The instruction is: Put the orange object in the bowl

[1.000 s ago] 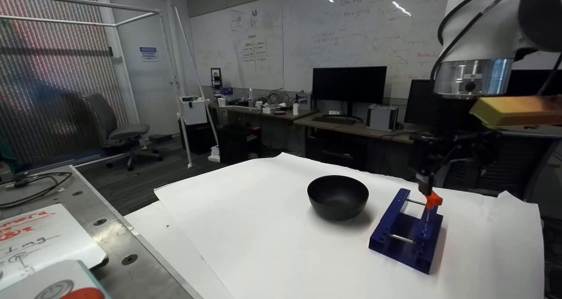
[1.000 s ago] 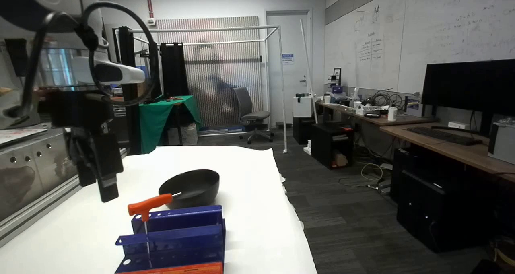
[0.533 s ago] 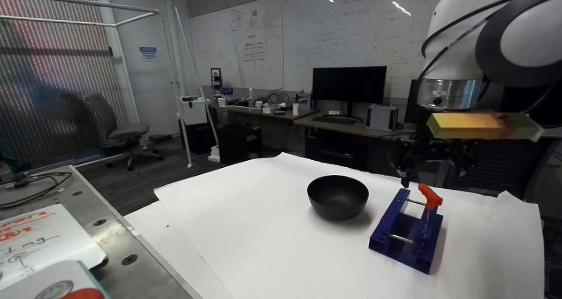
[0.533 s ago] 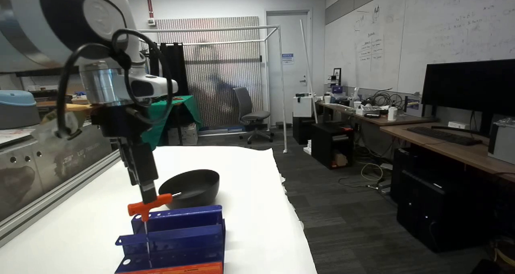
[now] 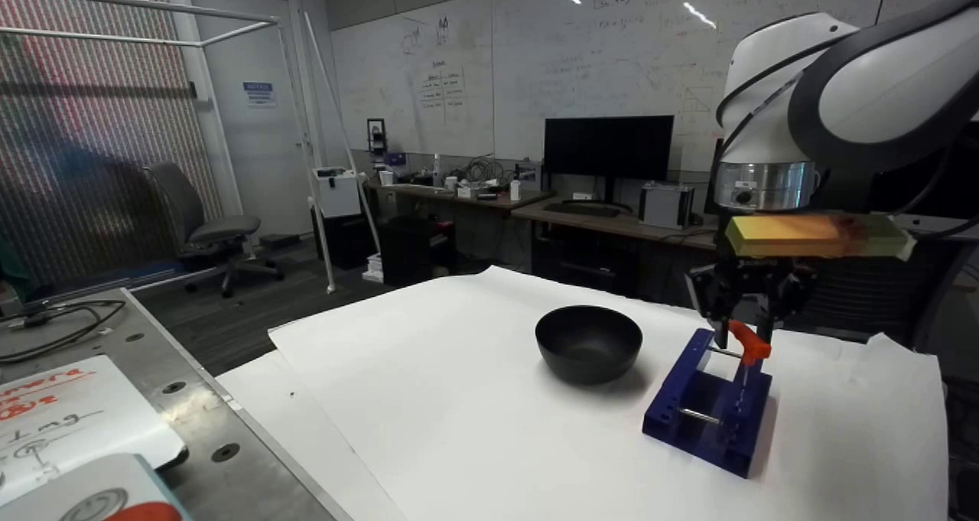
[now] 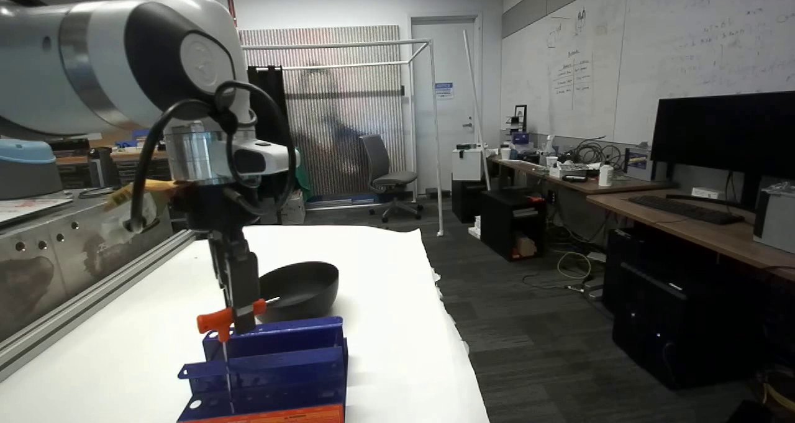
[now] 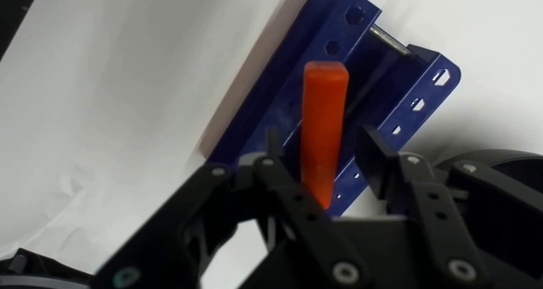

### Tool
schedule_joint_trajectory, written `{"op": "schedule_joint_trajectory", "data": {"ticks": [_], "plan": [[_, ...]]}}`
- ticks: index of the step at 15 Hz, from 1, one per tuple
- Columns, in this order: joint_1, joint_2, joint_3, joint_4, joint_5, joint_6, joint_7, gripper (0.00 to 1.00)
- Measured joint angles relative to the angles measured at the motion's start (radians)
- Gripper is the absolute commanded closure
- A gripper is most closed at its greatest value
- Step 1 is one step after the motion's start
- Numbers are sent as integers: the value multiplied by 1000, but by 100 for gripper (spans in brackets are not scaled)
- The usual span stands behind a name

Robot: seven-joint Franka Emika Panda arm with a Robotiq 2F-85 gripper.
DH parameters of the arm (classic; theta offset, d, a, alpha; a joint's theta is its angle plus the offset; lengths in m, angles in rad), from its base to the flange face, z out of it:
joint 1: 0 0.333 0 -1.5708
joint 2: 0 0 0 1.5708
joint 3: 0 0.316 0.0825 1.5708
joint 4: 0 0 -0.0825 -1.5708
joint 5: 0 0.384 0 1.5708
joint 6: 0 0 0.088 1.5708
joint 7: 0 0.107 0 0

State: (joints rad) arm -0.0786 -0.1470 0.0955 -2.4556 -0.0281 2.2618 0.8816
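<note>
- White-covered worktop spreads left of the fingers, as the wrist view has it.
- Orange T-handle: between the parted fingers, not gripped by the look of it. Lining up the grasp seems the step in hand; next calls for closing evenly, then raising it clear.
- Blue rack, beneath the fingers: the T-handle's metal shaft stands in it.
- Black bowl, right of the fingers: nothing visible inside.

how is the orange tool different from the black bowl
Colour: the orange tool has a bright orange handle; the bowl is plain black.
Shape: the tool is slim and T-shaped; the bowl is round and hollow.
Place: the tool is supported by the blue rack; the bowl sits on the white sheet.
Shared: neither is gripped; the fingers stand open either side of the handle.
</note>
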Motion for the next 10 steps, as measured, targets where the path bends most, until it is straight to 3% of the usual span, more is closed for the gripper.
{"op": "schedule_joint_trajectory", "data": {"ticks": [1, 3, 4, 10], "plan": [[0, 2, -2, 0, 0, 0, 1, 88], [0, 2, -7, 1, 0, -11, 6, 91], [0, 1, -11, 3, 0, -19, 11, 87], [0, -38, -35, 35, 0, -111, 32, 87]]}}
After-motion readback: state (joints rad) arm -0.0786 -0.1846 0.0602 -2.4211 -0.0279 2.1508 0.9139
